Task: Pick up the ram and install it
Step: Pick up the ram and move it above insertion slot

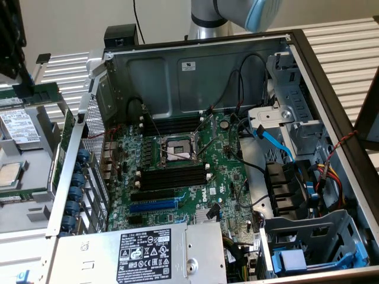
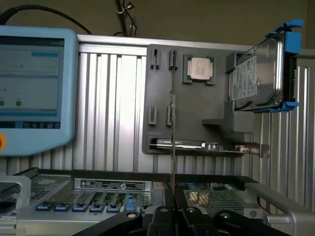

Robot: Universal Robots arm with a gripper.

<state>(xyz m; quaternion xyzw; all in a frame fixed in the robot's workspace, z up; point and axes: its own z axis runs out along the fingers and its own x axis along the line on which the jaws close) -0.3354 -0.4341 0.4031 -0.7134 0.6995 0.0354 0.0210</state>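
Wrist view is showing me the tool (image 2: 172, 217) pinching the ram (image 2: 172, 142), jaws closed on the thin strip so that it is running edge-on away from the camera; I judge this grip is leaving the contact edge free for seating. The ram is hanging over the grey parts tray (image 2: 197, 105), in line with the tray's holder notches and well apart from the black memory slots (image 1: 172, 177) inside the case. I am struggling to tell whether the strip is sitting clear of the tray, because edge-on its chips and label are hiding and the tool's fingers are being cut off at the frame edge.
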